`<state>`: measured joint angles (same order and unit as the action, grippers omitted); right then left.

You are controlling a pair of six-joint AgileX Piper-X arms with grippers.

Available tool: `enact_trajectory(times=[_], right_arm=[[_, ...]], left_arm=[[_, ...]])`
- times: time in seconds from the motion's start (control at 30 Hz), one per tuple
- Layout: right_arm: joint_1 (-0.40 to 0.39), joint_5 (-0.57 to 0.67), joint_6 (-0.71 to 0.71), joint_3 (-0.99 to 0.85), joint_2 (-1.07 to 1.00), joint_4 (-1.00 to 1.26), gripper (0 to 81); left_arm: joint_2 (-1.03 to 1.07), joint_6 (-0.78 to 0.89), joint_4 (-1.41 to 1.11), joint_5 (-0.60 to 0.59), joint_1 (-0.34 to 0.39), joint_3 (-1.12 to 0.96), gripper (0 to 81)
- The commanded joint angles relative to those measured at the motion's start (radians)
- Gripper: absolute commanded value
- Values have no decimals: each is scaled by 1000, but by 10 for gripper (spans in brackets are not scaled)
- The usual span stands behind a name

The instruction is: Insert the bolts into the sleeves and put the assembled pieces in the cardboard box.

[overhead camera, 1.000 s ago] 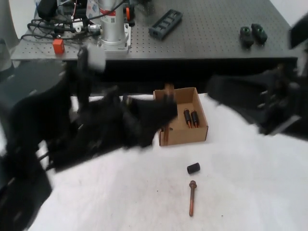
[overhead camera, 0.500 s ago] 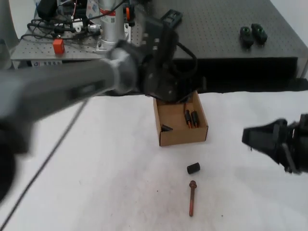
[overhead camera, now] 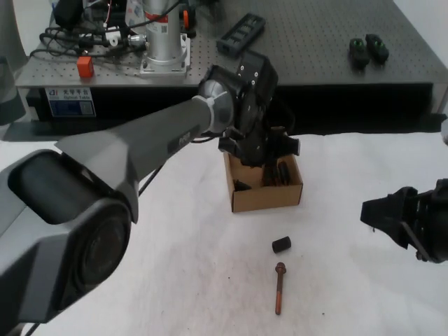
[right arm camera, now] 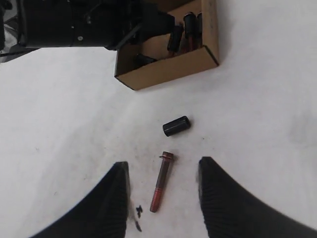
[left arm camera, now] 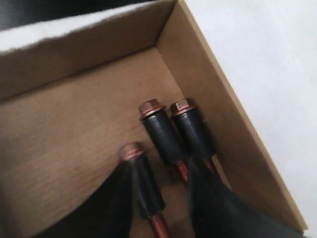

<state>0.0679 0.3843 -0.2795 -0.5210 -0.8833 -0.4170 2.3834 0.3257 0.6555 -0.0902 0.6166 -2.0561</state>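
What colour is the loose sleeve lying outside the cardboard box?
The sleeve is black; the right wrist view shows it best.

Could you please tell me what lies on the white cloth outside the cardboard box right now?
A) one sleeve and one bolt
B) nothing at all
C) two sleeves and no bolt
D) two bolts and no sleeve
A: a single black sleeve and a single copper-coloured bolt lie apart from each other on the white cloth, nearer the arms than the cardboard box.
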Motion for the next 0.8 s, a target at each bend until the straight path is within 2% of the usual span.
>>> enact_trajectory(times=[0.0, 0.13, 0.17, 0.27, 0.33, 0.57, 0.77], right_arm=[[-1, -16, 12, -3, -12, 4, 334], [-33, -34, 14, -31, -82, -8, 334], [-55, -54, 14, -48, -113, -17, 334], [-133, -136, 34, -103, -220, -52, 334], [-193, -170, 34, -139, -307, -75, 334], [-353, -222, 34, -280, -597, -101, 333], [-422, -251, 58, -401, -806, -128, 333]], left_arm=[[-18, -14, 0, 6, 0, -14, 281], [-91, -37, 97, 19, -3, -14, 281], [-114, -52, 132, 65, -4, -14, 281], [-198, -84, 248, 322, -15, -6, 281], [-257, -87, 293, 417, -34, 34, 281], [-532, -87, 161, 420, -96, 430, 281], [-755, -134, 26, 418, -98, 738, 281]])
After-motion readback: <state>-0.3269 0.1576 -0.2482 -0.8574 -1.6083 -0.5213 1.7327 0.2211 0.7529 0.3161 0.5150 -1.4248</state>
